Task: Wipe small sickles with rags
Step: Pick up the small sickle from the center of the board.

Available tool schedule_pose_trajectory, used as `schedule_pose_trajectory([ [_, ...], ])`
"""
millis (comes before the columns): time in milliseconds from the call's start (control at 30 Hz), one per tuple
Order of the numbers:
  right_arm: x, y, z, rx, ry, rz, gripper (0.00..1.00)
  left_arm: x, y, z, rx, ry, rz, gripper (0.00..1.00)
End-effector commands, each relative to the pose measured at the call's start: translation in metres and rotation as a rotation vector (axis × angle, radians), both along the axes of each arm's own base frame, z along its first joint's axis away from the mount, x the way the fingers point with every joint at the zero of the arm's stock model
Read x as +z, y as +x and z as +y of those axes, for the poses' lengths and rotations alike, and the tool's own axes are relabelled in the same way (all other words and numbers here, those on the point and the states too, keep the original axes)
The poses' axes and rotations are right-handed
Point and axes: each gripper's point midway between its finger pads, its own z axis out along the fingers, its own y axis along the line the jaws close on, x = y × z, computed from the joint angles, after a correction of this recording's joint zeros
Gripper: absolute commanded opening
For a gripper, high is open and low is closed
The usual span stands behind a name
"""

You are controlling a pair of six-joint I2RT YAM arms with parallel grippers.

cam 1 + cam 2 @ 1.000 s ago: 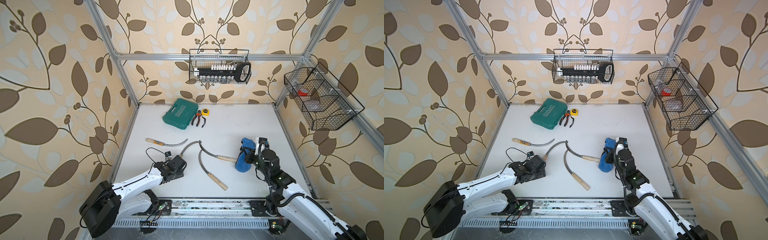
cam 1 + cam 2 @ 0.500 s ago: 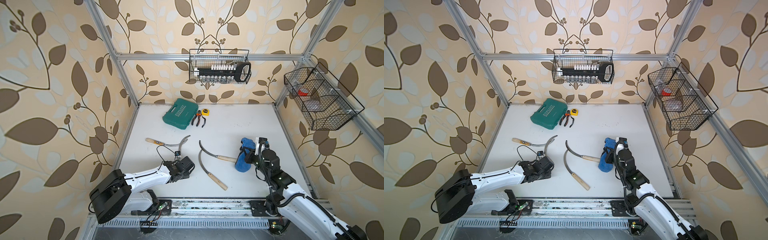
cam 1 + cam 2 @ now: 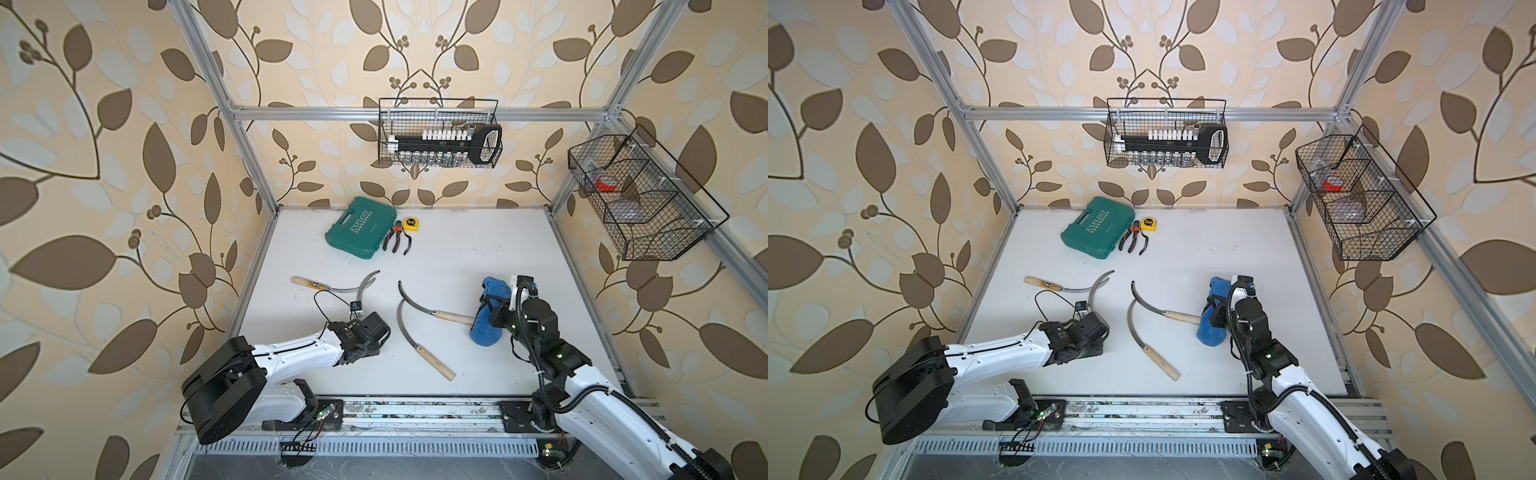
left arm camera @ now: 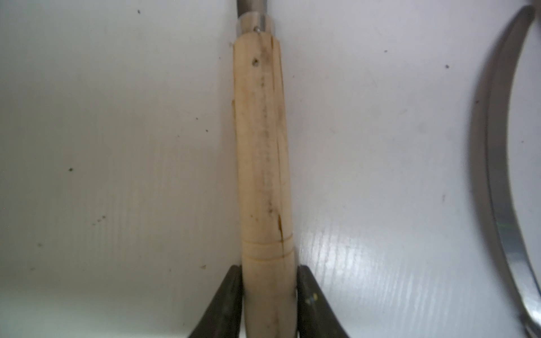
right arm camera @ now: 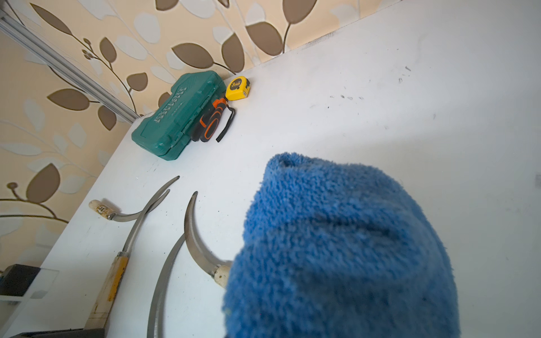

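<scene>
Left tool (image 4: 269, 272) clamps the stiff wooden handle (image 4: 260, 146) of 1 sickle (image 5: 115, 275) — the safe hold, clear of its thin blade (image 4: 252, 5); right tool (image 3: 492, 307) pinches the soft blue rag (image 5: 336, 248) beside another handle (image 3: 453, 318) on the worktop (image 3: 457, 249).

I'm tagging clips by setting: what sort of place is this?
Likely a mock workshop inside a robot test cell: a hanging wire tool basket, a teal tool case, and sickles.

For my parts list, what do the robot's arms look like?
The left arm and right arm have white shells and black joints. Thin black cables loop off both; the right carries a ribbed black hose and green lights. The left claw's fingers are black.
</scene>
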Motion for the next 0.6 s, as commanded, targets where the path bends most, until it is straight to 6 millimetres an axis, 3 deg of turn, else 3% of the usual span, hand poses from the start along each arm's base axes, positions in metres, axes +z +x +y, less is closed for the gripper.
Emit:
schedule_pose_trajectory([
  [0, 0.012, 0.004, 0.001, -0.007, 0.014, -0.008, 0.0, 0.003, 0.004, -0.001, 0.002, 0.018, -0.017, 0.27],
  [333, 0.019, -0.003, -0.002, -0.009, 0.032, -0.025, 0.0, 0.007, 0.007, 0.003, 0.014, 0.049, -0.022, 0.17],
  [467, 0.019, -0.004, -0.002, -0.009, 0.036, -0.022, 0.0, 0.023, 0.011, 0.006, 0.017, 0.077, -0.045, 0.13],
  [567, 0.019, -0.004, 0.002, 0.006, 0.046, -0.014, 0.0, 0.047, 0.019, 0.006, 0.001, 0.101, -0.083, 0.09],
])
